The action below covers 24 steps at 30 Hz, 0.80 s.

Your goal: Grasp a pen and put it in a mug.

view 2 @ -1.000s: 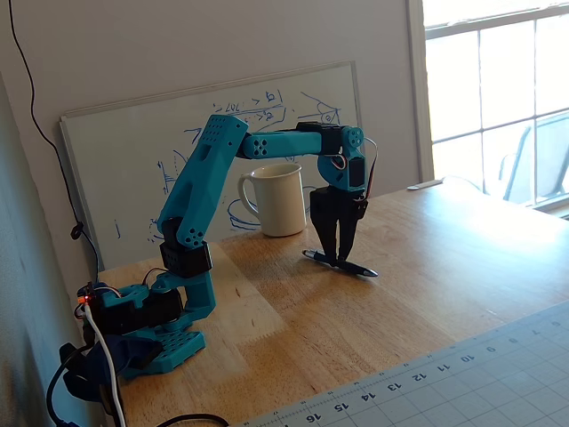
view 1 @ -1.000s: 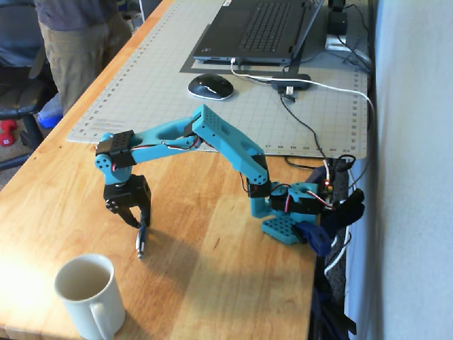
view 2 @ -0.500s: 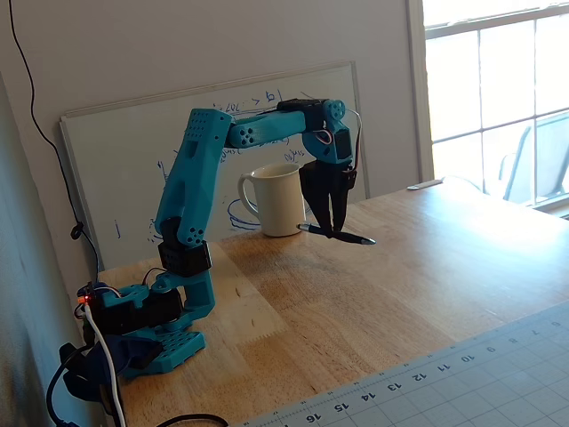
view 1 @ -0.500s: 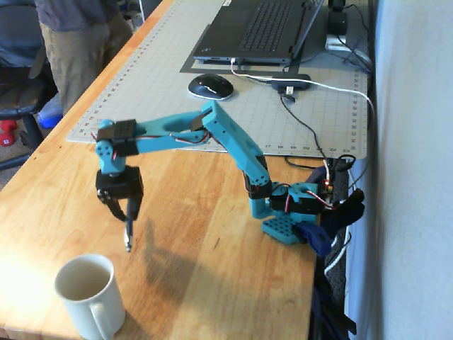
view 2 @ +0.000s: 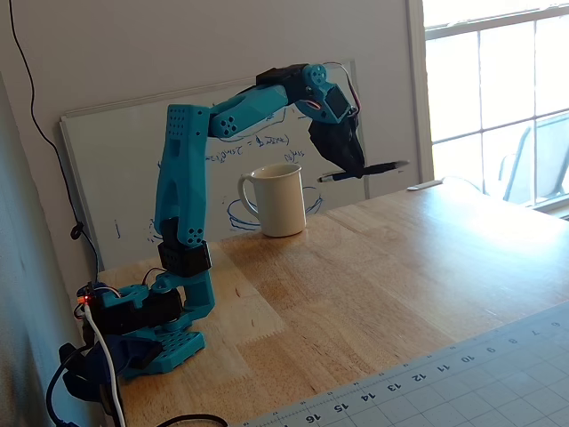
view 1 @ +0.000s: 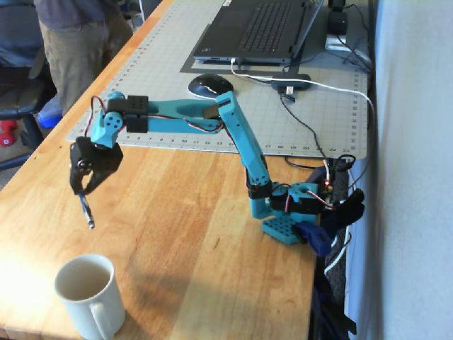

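The gripper closes over the pen's middle, so only the lower shaft and tip show in one fixed view, and the fingertips merge into a dark blur there. The person at the top left is cut off at the waist, and the laptop loses its screen past the top edge. The mug has its base clipped by the bottom edge, and the whiteboard's blue scribbles in the other fixed view are too small to read.

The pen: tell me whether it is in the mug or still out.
Out. The pincer holds the pen in the air, clear of the mug, whose inside shows pale and empty.
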Each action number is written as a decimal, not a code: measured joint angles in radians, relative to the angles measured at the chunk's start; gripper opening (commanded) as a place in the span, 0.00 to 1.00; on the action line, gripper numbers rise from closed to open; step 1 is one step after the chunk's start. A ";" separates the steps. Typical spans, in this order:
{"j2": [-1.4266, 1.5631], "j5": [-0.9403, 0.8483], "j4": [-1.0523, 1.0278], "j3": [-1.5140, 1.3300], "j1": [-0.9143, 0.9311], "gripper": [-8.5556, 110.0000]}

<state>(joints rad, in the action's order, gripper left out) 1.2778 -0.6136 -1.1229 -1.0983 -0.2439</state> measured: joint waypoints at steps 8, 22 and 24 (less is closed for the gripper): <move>0.152 -0.414 0.038 -0.100 -0.095 0.07; 0.411 -0.574 0.772 -0.541 -0.261 0.07; 0.426 -0.574 0.881 -0.618 -0.288 0.07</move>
<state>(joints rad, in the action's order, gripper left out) 1.7043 -1.1873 -0.2424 -1.7165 -0.5323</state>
